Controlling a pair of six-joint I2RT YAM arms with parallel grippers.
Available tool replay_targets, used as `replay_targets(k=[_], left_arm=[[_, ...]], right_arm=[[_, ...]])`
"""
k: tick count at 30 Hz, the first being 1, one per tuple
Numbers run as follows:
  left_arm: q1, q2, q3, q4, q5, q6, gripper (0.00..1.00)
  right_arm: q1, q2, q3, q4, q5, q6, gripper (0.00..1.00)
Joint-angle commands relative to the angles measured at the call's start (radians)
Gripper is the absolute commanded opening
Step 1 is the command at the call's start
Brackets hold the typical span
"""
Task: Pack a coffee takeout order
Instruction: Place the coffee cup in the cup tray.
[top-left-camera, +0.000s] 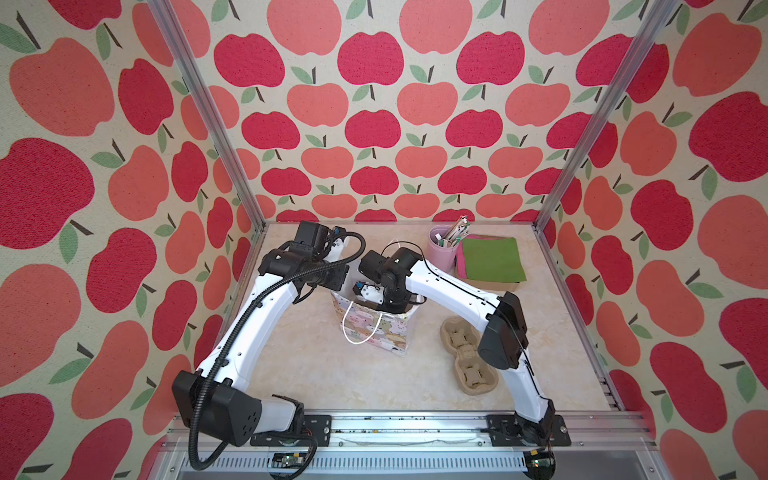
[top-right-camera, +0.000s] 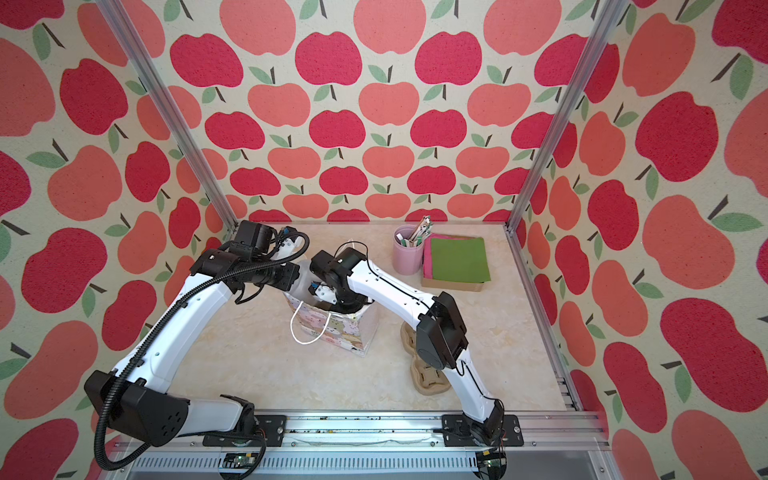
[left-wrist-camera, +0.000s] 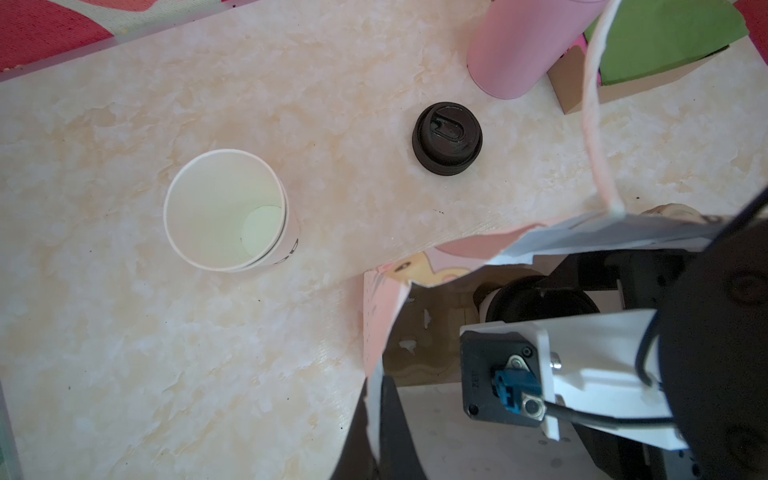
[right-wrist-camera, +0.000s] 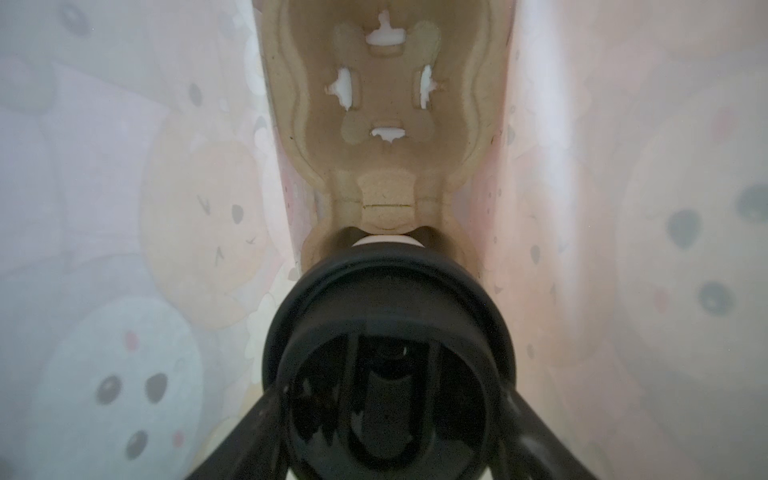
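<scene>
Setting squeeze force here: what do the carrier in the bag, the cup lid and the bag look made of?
The carrier: moulded paper pulp, tan and matte; grainy surface, ragged cut-outs. The lid: probably plastic, black, smooth, with a faint sheen on its rim. The bag: thin printed paper, possibly coated; light shines through its walls.

Black-lidded white cup (right-wrist-camera: 390, 316) sits upright in the tan pulp carrier (right-wrist-camera: 386, 174) inside the bag (right-wrist-camera: 124, 208)
</scene>
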Motion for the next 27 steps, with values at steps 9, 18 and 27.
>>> replay_targets(k=[9, 18, 27], left_arm=[[-0.008, -0.012, 0.011, 0.005, -0.018, 0.019, 0.00], [-0.016, 0.001, 0.018, -0.001, -0.018, 0.021, 0.00], [-0.017, 0.003, 0.028, -0.027, -0.039, 0.036, 0.00]], right_arm=[[0.013, 0.078, 0.047, -0.038, -0.024, 0.013, 0.73], [0.018, 0.068, 0.108, -0.057, -0.023, 0.015, 0.80], [0.021, 0.051, 0.154, -0.081, -0.013, 0.016, 0.93]])
